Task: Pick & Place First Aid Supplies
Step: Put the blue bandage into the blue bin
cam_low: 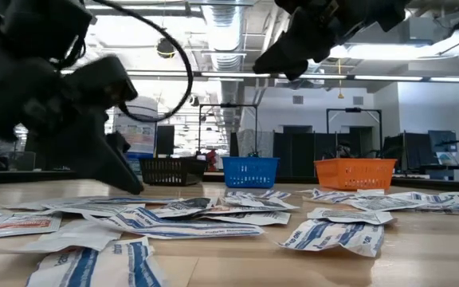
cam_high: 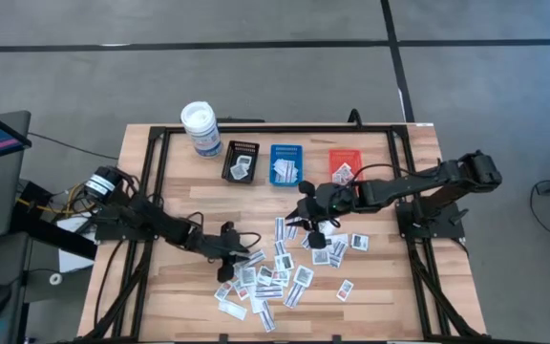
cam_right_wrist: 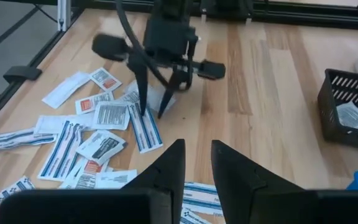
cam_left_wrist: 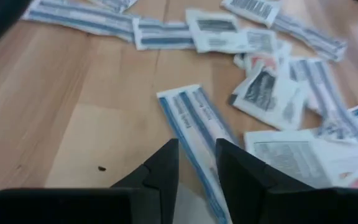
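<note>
We see the left end effector [cam_high: 229,250] low over the worktop [cam_high: 380,296] at about 8 o'clock from centre, fingers parted, straddling a blue-striped packet [cam_left_wrist: 194,121] that lies flat, not gripped. The rest of the packets [cam_high: 285,272] are scattered near centre toward 5 o'clock. The right end effector [cam_high: 311,229] hovers near centre, just at 6 o'clock of the trays [cam_high: 285,164]; fingers stand slightly apart, nothing between them.

Risks, our call: the packet is thin and flat, so the fingers may slide over it or scrape the wood instead of pinching. Neighbouring packets overlap close by, so a double pick is likely. The arms are near each other, so collision is possible.
</note>
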`<control>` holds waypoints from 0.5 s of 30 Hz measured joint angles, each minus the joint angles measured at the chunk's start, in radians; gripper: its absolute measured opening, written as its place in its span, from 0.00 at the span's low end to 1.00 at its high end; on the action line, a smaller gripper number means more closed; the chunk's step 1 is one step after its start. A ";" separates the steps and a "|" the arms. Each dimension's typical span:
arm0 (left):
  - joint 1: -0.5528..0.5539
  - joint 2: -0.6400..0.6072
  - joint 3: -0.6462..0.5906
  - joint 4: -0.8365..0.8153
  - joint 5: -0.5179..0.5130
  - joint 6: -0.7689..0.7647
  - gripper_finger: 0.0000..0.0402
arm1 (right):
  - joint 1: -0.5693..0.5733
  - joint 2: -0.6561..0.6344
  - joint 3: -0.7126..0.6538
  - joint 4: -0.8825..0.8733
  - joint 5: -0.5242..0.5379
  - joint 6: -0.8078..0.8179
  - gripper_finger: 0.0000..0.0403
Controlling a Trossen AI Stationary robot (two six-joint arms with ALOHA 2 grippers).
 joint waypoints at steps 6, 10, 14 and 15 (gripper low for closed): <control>-0.005 0.088 0.004 0.046 -0.035 0.001 0.26 | 0.003 0.000 0.000 0.007 0.000 0.013 0.18; -0.005 0.101 0.005 0.043 -0.050 0.004 0.21 | 0.002 0.000 0.000 0.007 0.000 0.069 0.18; -0.003 0.102 0.003 0.044 -0.046 -0.002 0.07 | 0.001 0.000 0.000 0.007 0.000 0.116 0.18; -0.002 0.103 0.003 0.045 -0.046 -0.005 0.04 | 0.001 0.000 0.000 0.006 0.000 0.108 0.18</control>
